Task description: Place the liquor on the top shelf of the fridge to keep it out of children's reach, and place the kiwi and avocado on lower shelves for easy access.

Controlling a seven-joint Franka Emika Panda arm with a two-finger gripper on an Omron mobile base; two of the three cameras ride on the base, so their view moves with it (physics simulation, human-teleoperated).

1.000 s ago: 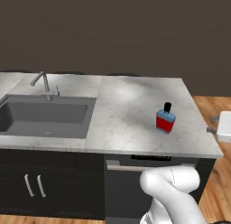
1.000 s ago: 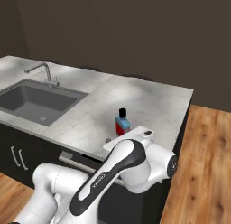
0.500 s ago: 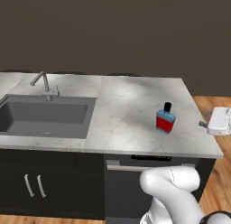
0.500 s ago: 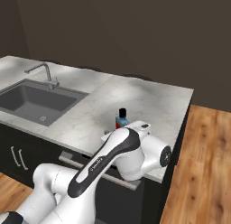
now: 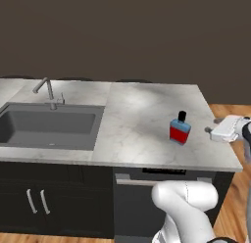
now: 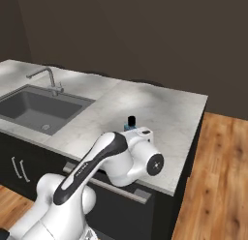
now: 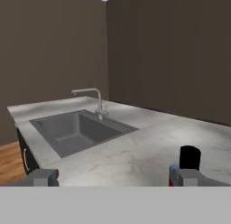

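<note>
The liquor [image 5: 180, 131], a squat bottle with a red body, light blue top and black cap, stands upright near the right end of the marble counter [image 5: 139, 114]. My gripper [image 5: 212, 126] hovers at bottle height just to its right, apart from it. In the hand view the gripper [image 7: 116, 177] is open, fingers wide apart, and the liquor [image 7: 188, 159] stands just beyond the right fingertip [image 7: 188, 176]. From the right base view only the cap and part of the light blue top of the liquor [image 6: 131, 121] peek over my hand. The fridge, kiwi and avocado are out of view.
A grey sink [image 5: 46, 124] with a metal faucet [image 5: 47, 90] takes up the counter's left half. The counter's right edge [image 5: 220, 134] drops to a wooden floor [image 6: 218, 186]. Dark cabinets [image 5: 54, 198] run below, and a dark wall stands behind.
The hand has crept left from the counter's right edge toward the bottle. The bottle and the base have stayed put.
</note>
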